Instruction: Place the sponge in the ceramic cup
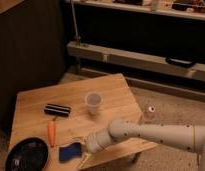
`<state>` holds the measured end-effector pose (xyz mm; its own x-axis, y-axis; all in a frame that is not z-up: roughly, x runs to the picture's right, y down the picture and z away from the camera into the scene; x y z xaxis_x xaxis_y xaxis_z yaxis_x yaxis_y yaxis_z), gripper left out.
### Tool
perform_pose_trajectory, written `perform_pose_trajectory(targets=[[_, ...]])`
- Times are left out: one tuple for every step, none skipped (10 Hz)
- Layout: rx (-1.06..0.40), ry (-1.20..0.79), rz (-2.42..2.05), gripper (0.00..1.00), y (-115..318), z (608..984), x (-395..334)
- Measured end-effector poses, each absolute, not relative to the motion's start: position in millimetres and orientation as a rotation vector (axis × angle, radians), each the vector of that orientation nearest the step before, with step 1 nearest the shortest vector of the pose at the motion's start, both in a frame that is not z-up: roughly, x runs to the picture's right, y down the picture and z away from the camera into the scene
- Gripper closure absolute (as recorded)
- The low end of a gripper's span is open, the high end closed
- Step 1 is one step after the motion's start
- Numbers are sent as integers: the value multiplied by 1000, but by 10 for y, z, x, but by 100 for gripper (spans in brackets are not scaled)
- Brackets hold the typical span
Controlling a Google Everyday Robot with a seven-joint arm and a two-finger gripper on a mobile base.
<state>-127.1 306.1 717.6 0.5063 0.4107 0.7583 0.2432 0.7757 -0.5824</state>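
The bright blue sponge (69, 152) lies flat near the front edge of the wooden table (116, 92). My gripper (85, 154) sits low at the sponge's right side, at the end of the white arm (156, 134) that reaches in from the right. Its fingers stand open and the sponge is not held. The pale ceramic cup (94, 102) stands upright near the table's middle, well behind the gripper and slightly to its right. Nothing shows inside the cup.
An orange carrot (51, 132) lies left of the sponge. A black cylindrical roll (57, 109) rests behind the carrot. A round black plate (26, 155) sits at the front left corner. Dark shelving and a low rail run behind the table.
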Motion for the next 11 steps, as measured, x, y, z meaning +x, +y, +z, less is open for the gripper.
perform_pose_trajectory(targets=[[-712, -1059, 113, 20, 3056, 7203, -1268], [-713, -1060, 112, 20, 3056, 7240, -1265], [-713, -1058, 111, 20, 3060, 7277, -1262], [-714, -1054, 110, 20, 3068, 7307, -1256], [-713, -1048, 105, 20, 3076, 7349, -1256], [-712, -1045, 104, 20, 3080, 7375, -1261], [-714, -1042, 101, 20, 3090, 7408, -1276], [-717, -1042, 99, 20, 3094, 7431, -1286], [-727, -1042, 92, 24, 3106, 7454, -1297], [-732, -1042, 90, 31, 3110, 7468, -1303], [-738, -1041, 90, 42, 3116, 7489, -1303]])
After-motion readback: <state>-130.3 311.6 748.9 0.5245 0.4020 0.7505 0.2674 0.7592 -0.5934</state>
